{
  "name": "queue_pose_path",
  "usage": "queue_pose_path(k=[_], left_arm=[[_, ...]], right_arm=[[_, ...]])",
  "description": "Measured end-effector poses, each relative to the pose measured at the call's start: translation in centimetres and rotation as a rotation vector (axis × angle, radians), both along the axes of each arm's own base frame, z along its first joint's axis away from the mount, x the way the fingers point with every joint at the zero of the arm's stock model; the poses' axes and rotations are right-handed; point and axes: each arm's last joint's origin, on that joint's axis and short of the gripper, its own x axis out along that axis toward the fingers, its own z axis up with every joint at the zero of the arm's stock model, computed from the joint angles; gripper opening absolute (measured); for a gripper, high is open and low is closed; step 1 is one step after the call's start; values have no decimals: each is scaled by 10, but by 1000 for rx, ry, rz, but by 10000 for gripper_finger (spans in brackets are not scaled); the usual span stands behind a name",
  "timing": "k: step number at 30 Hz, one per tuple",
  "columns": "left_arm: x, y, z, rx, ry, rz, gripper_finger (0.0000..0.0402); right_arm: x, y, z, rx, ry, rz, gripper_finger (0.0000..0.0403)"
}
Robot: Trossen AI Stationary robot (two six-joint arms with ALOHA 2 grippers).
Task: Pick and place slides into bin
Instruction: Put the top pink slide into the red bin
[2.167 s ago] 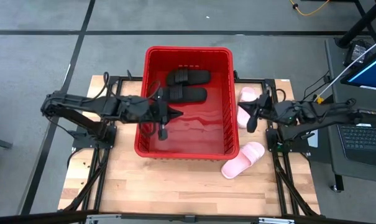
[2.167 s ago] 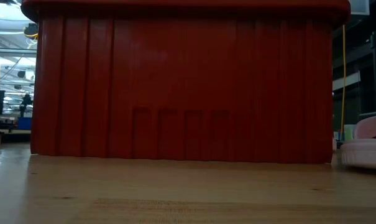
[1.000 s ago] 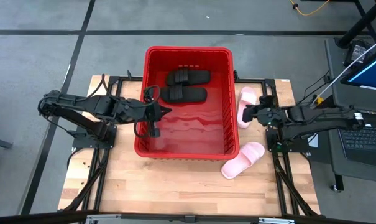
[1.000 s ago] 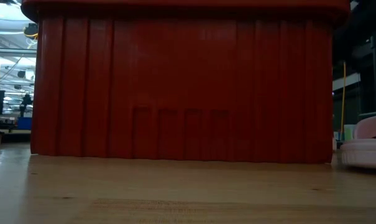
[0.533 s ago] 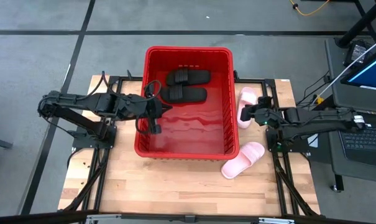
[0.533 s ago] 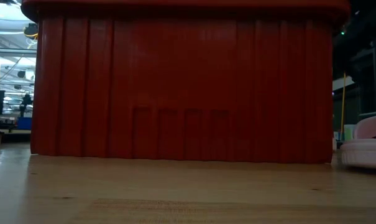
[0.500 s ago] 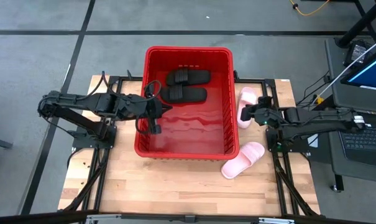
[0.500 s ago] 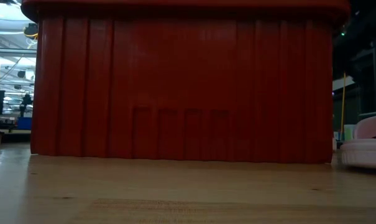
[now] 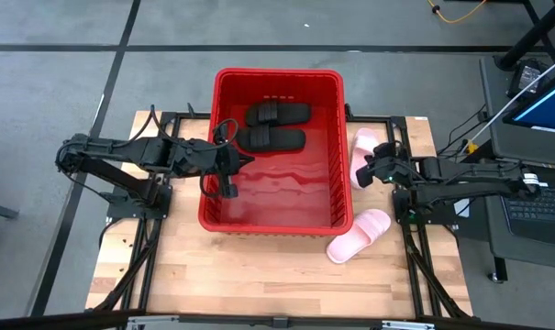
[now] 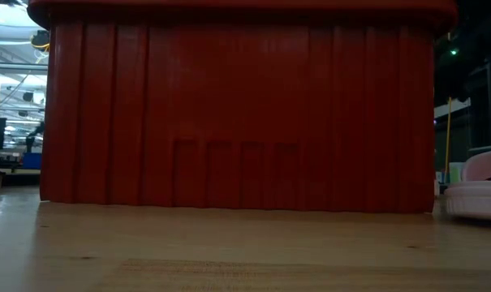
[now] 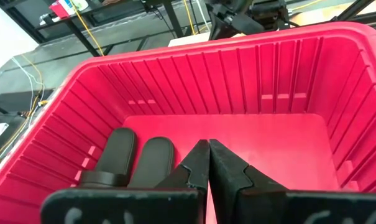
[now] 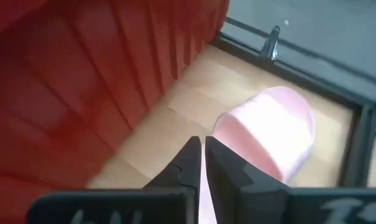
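**Two black slides binned, two pink ones waiting**

Black slides (image 9: 275, 126) resting inside red bin (image 9: 272, 75). Pink slides (image 9: 361, 156) on tabletop (image 9: 259, 275) right of bin. Right gripper (image 9: 376, 165) closed, empty, above the farther one, probably lining up. Left gripper (image 9: 229, 174) closed, idle at bin's left wall.

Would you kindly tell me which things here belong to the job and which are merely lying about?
Job:
- two black slides, inside the bin
- red bin
- pink slide by the right gripper
- pink slide at the bin's near corner
- left gripper, shut, at the bin's left wall

Lying about:
- laptop beside the table
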Motion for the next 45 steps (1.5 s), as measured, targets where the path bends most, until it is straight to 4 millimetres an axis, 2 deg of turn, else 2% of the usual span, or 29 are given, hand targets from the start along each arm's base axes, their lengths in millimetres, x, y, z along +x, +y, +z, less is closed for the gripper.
queue_pose_path(k=[4, 14, 19, 23, 32, 39, 45], left_arm=[[0, 0, 0, 1, 4, 0, 1], [-3, 0, -5, 0, 57, 3, 2], [-5, 0, -9, 4, 107, 4, 1], [-6, 0, -10, -10, 122, -24, 2], [-6, 0, -11, -4, 144, -68, 3], [-5, 9, -10, -46, 113, -5, 3], [-5, 15, -10, -93, 88, 49, 2]], right_arm=[[-2, 1, -2, -1, 79, 76, 40], [-3, 2, -4, 21, 104, 90, 170], [-2, 0, -7, 17, 126, 67, 205], [3, -4, -13, 26, 178, 40, 208], [21, -12, -34, 58, 349, 3, 184], [29, -26, -19, -80, 422, -56, 174], [25, -38, -18, -48, 445, -93, 173]])
